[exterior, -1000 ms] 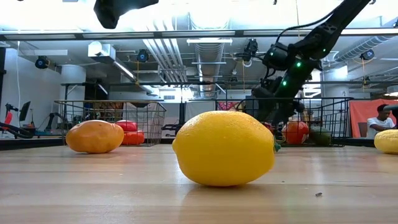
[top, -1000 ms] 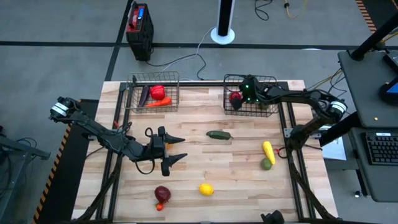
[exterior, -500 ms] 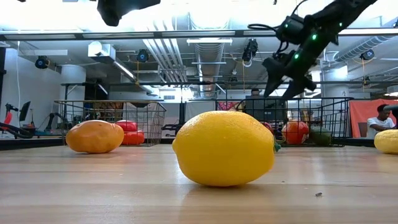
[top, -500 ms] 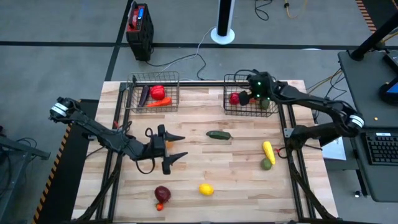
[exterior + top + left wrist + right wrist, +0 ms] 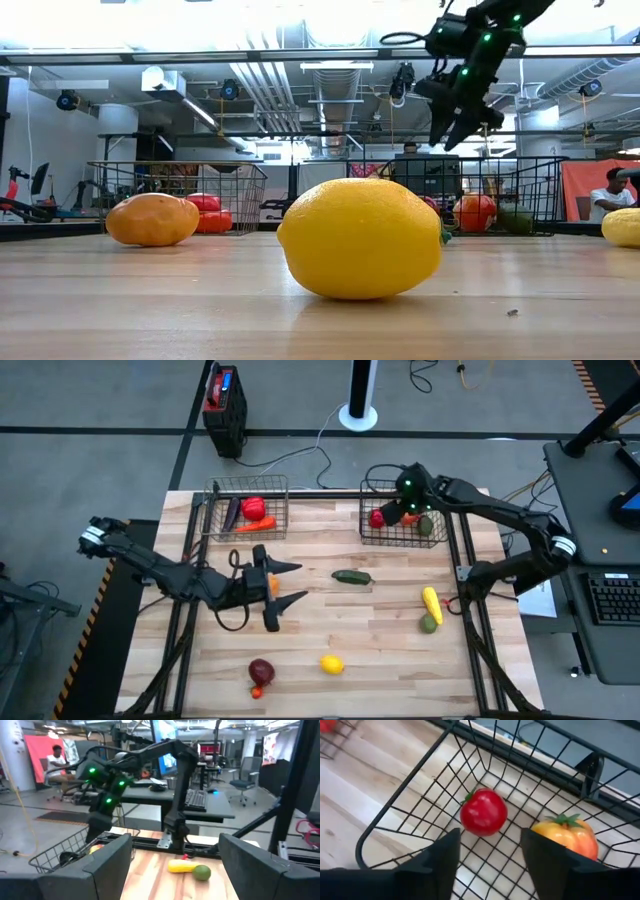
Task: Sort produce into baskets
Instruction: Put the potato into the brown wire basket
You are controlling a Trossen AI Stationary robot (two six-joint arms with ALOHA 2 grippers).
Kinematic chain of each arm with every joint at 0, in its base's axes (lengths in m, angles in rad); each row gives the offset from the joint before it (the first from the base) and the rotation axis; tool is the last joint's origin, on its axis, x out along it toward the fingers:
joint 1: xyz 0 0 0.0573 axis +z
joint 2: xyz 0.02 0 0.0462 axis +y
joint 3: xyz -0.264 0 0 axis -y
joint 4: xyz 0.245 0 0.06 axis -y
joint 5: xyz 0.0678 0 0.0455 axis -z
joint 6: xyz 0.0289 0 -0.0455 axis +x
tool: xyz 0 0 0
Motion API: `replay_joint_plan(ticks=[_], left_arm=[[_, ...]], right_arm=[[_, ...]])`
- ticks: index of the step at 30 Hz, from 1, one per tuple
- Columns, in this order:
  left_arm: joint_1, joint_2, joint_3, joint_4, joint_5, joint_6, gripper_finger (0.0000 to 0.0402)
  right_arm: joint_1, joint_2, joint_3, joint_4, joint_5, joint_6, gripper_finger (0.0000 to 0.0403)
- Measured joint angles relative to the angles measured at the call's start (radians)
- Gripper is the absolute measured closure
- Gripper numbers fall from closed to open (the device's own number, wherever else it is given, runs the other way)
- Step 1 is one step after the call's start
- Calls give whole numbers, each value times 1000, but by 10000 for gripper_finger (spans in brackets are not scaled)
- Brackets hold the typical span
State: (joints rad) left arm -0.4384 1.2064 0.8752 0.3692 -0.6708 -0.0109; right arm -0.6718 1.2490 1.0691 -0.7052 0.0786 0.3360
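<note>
Since the cucumber [image 5: 351, 576] lying mid-table between the two baskets looks light, stiff and smooth, a grip across its middle seems safest. Nearby, the left gripper [image 5: 280, 585] hangs spread and empty; the right gripper [image 5: 402, 512], closing, hovers over the right basket [image 5: 364, 530].

Yellow piece [image 5: 623, 227] cut by frame edge

Pale wood-plank surface [image 5: 390, 630] showing matt grain, baskets [image 5: 398, 530] looking dark thin wire, lemon [image 5: 360, 238] shining smooth plastic
</note>
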Motion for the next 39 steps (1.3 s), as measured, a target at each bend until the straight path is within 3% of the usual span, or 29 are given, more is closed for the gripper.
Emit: replay_joint_plan(ticks=[5,11,22,39], left_arm=[[-22,0,73,-155,0,-8,123],[-39,0,75,-195,-2,-20,123],[-43,3,46,-214,-64,-55,123],[-43,3,45,-213,-64,-54,123]], right_arm=[[4,102,9,9,-4,-4,292],[4,202,35,20,-9,-41,385],[2,265,59,103,-57,-62,394],[-20,298,10,213,-53,-104,394]])
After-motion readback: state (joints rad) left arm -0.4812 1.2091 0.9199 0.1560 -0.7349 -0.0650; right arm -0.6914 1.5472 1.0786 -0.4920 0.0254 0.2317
